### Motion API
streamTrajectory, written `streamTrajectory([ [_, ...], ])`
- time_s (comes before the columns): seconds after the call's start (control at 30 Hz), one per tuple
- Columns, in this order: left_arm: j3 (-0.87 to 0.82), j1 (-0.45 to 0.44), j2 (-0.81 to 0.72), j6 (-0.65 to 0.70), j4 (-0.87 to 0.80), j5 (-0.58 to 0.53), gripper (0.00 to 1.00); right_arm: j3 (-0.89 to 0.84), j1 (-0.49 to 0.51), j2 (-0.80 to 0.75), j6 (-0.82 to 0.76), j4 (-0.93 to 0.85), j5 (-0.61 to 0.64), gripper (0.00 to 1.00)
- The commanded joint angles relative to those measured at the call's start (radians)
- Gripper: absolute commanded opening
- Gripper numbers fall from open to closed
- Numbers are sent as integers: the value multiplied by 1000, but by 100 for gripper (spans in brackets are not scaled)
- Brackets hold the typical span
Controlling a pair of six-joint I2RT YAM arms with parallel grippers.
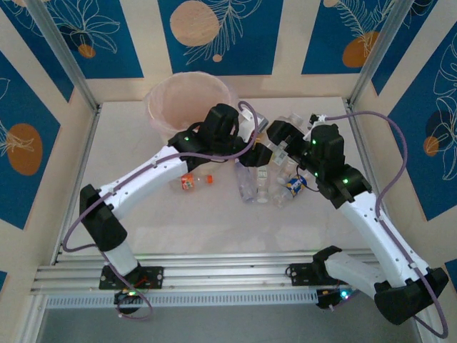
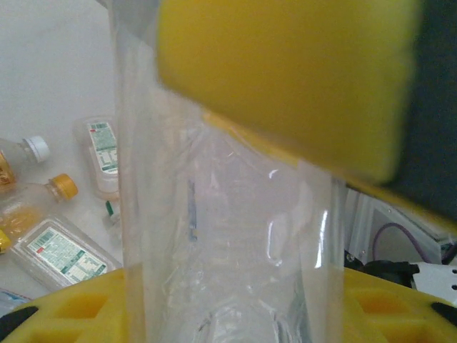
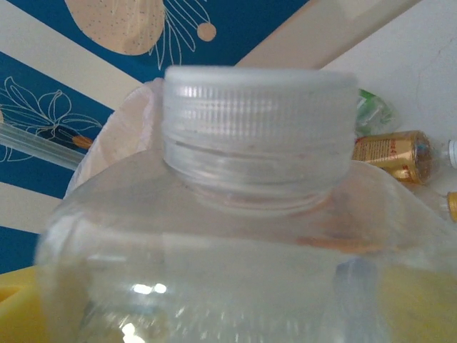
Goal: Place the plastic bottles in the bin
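Clamping clear bottle (image 2: 214,243) in left gripper (image 2: 235,207), right gripper (image 1: 280,139) wide open, white-capped bottle (image 3: 235,236) close ahead

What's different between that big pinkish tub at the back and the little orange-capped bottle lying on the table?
The tub is far bigger than the orange-capped bottle. The tub is pale pink and translucent; the bottle is clear with an orange cap and label. The tub stands upright, mouth open; the bottle lies on its side. Both rest on the table.

Bright, even light, with the close plastic bottle (image 2: 228,214) blurred and glinting.
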Motion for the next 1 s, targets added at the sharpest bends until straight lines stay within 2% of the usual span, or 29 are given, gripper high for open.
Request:
streamTrajectory([
  [0.0,13,-4,-51,35,-12,-70,29,79,6,-31,-32,-11,36,99],
  [0.27,41,24,-103,102,-79,-260,29,127,-1,-126,-77,-68,98,99],
  [0.53,200,107,-141,273,-154,-485,30,97,-3,-220,-82,-156,188,99],
  [0.7,302,222,-108,314,-243,-521,31,80,-4,-229,-66,-191,198,99],
  [0.97,335,384,-79,385,-373,-563,32,70,-8,-230,-49,-235,222,99],
])
